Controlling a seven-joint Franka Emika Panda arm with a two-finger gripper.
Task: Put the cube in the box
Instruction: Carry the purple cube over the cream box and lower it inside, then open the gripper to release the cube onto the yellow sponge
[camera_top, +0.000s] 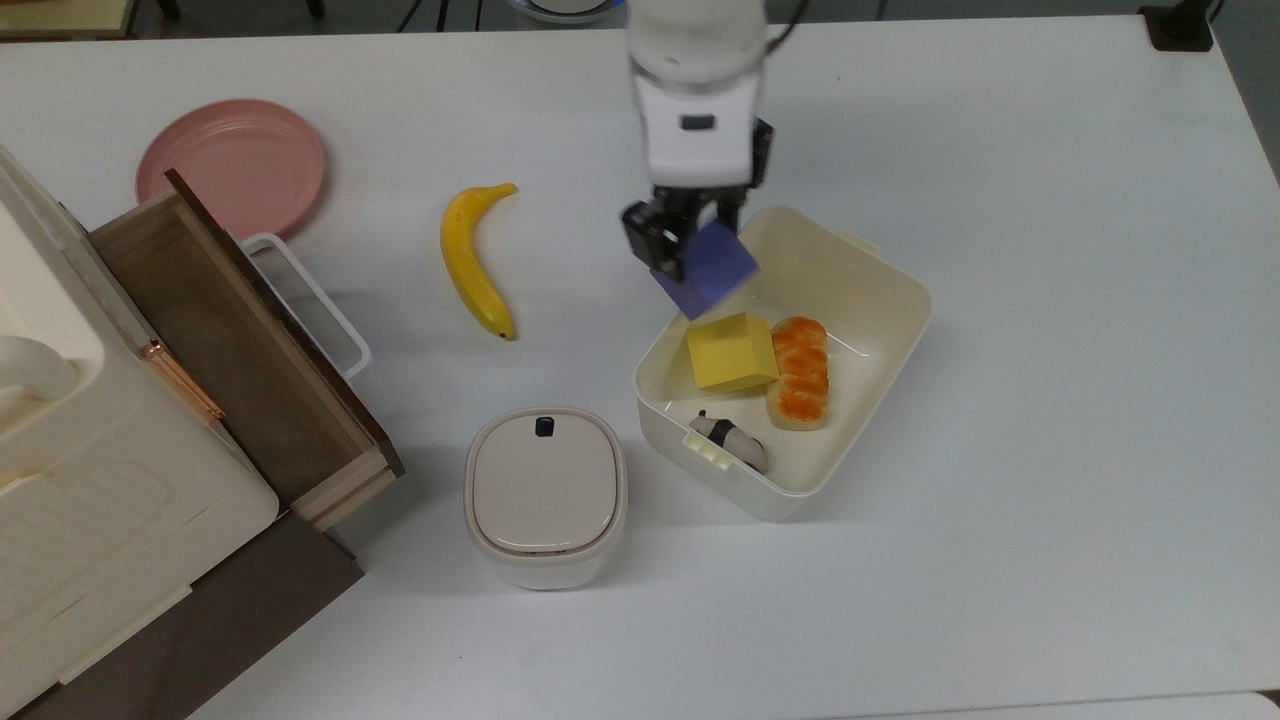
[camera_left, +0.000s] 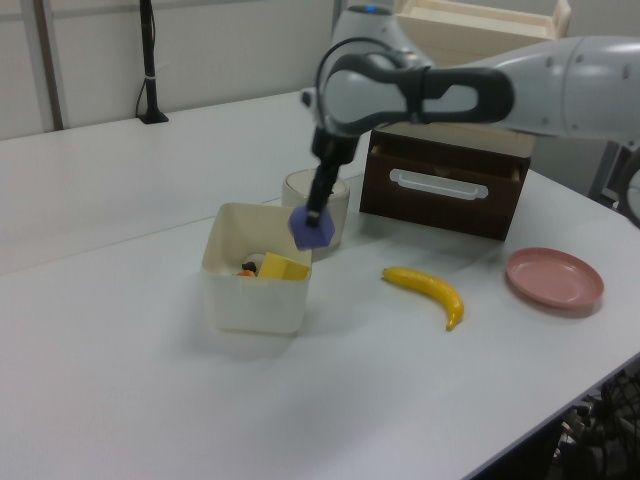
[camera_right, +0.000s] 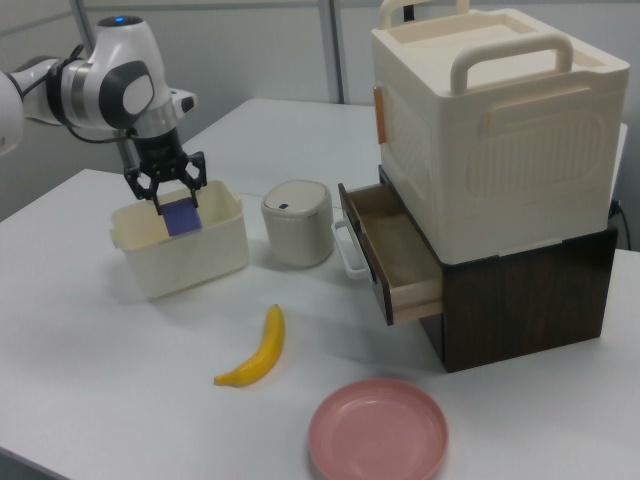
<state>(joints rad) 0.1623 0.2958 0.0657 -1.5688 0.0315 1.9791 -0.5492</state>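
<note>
My gripper (camera_top: 688, 256) (camera_left: 312, 222) (camera_right: 168, 203) is shut on the purple-blue cube (camera_top: 708, 270) (camera_left: 312, 229) (camera_right: 181, 216) and holds it in the air. In the top view the cube hangs over the upper left rim of the cream-white box (camera_top: 880, 265) (camera_left: 240, 300) (camera_right: 195, 262). The cube is tilted. Inside the box lie a yellow block (camera_top: 732, 352) (camera_left: 283, 268), an orange-and-white piece of food (camera_top: 800, 372) and a small black-and-white item (camera_top: 730, 438).
A banana (camera_top: 474, 258) (camera_right: 256, 352) lies at the top view's left of the box. A lidded white bin (camera_top: 545, 495) stands in front of it. A pink plate (camera_top: 232, 165), an open wooden drawer (camera_top: 235, 350) and a cream storage case (camera_right: 495, 120) fill the top view's left.
</note>
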